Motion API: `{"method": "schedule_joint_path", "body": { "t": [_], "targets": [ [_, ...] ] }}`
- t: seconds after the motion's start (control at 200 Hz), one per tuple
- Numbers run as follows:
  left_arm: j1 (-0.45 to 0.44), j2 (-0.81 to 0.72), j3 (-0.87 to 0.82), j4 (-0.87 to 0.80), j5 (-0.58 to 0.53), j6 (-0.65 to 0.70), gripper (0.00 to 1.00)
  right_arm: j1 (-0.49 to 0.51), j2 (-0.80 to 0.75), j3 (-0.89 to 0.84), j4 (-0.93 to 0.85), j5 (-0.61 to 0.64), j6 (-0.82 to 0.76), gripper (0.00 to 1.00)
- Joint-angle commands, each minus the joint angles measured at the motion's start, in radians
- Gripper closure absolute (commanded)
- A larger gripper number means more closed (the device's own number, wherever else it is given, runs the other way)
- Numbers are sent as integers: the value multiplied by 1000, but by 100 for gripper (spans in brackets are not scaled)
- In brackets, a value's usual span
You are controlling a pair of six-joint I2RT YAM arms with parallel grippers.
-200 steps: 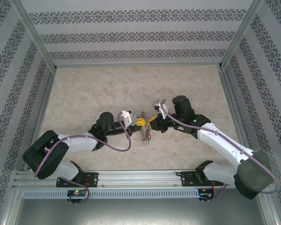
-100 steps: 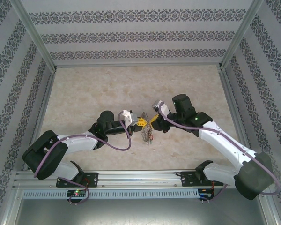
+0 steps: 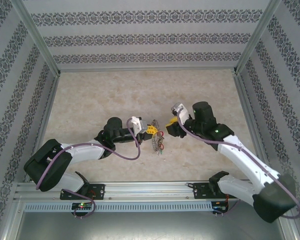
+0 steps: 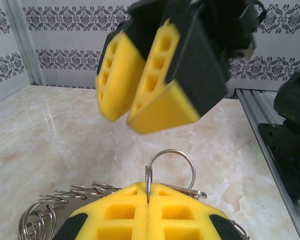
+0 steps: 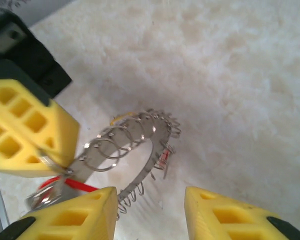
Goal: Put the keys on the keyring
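My left gripper (image 3: 151, 129) is shut, its yellow pads (image 4: 120, 212) pinching a small split ring (image 4: 171, 161) of the keyring (image 3: 157, 142). The keyring (image 5: 140, 142) is a silver hoop fringed with wire rings, and it hangs from that grip well above the table. Red tags (image 5: 72, 185) and a yellow tag (image 5: 121, 116) of the keys show on its rim. My right gripper (image 3: 169, 126) stands open just to the right of the left one, nothing between its fingers (image 5: 75, 215). In the left wrist view the right gripper (image 4: 150, 80) hovers above the ring.
The marble-patterned tabletop (image 3: 115, 95) lies under both arms. Patterned walls and metal frame posts (image 3: 36, 37) close in the back and sides. An aluminium rail (image 3: 150, 187) with the arm bases runs along the near edge.
My right gripper has opened and drawn back to the right, away from the left gripper and the ring. The left gripper has kept its grip and barely moved.
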State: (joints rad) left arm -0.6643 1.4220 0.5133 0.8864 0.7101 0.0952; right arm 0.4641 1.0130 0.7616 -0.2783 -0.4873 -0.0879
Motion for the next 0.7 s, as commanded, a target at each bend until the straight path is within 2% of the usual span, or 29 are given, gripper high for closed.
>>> {"method": "schedule_joint_path", "body": {
  "t": [0.0,0.095,0.195,0.335,0.505,0.694],
  "targets": [
    [12,-21,32,34,8,-19,100,19,-55,-39,124,-74,24,54],
    [12,-24,32,32,-2,-20,100,33,-28,-28,119,-199,62,49],
    [12,-26,32,36,-8,-20,100,80,8,-24,112,-128,97,47],
    [12,-28,27,47,-15,-26,100,90,46,-30,143,-111,152,49],
    [11,-34,18,52,-27,-23,100,87,101,-1,102,-114,170,72],
    [12,-38,-2,79,-63,-29,100,62,129,-1,104,-162,205,85]
  ]
}}
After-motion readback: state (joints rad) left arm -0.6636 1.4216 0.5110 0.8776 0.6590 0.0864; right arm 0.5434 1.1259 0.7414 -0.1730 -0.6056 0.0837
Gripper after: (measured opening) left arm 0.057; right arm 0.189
